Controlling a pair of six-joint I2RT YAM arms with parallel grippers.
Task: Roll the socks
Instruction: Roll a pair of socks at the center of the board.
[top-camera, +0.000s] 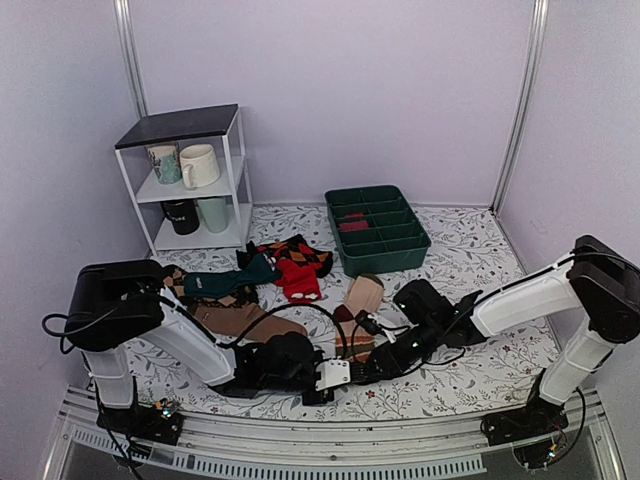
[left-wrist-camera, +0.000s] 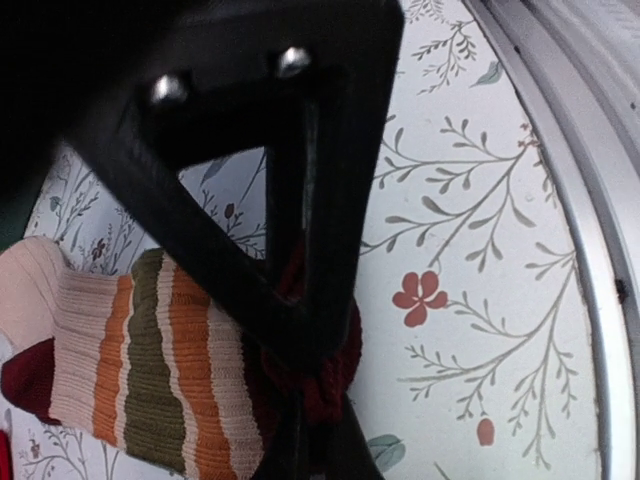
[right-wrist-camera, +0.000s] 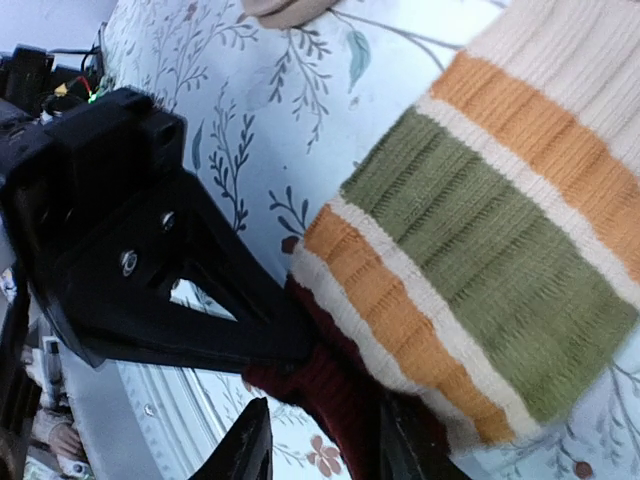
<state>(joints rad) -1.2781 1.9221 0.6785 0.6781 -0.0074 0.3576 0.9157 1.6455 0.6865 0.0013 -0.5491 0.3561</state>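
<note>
The socks (top-camera: 362, 298) lie near the table's front, peach feet pointing away and the striped legs (top-camera: 350, 340) toward me. The stripes show at the lower left of the left wrist view (left-wrist-camera: 150, 370) and fill the right wrist view (right-wrist-camera: 500, 230). The maroon cuff (left-wrist-camera: 335, 385) is at the near end. My left gripper (left-wrist-camera: 320, 425) is shut on that cuff; it also shows in the top view (top-camera: 343, 376), and one of its fingers (right-wrist-camera: 230, 310) shows in the right wrist view. My right gripper (right-wrist-camera: 325, 415), (top-camera: 370, 367) has its jaws apart on either side of the same cuff (right-wrist-camera: 345, 410).
A plain brown sock (top-camera: 245, 320), a teal sock (top-camera: 225, 283) and red-and-black argyle socks (top-camera: 300, 258) lie behind the left arm. A green divided tray (top-camera: 385, 262) stands at the back, and a white shelf (top-camera: 240, 170) with mugs at the back left. The metal front rail (left-wrist-camera: 590, 200) runs close by.
</note>
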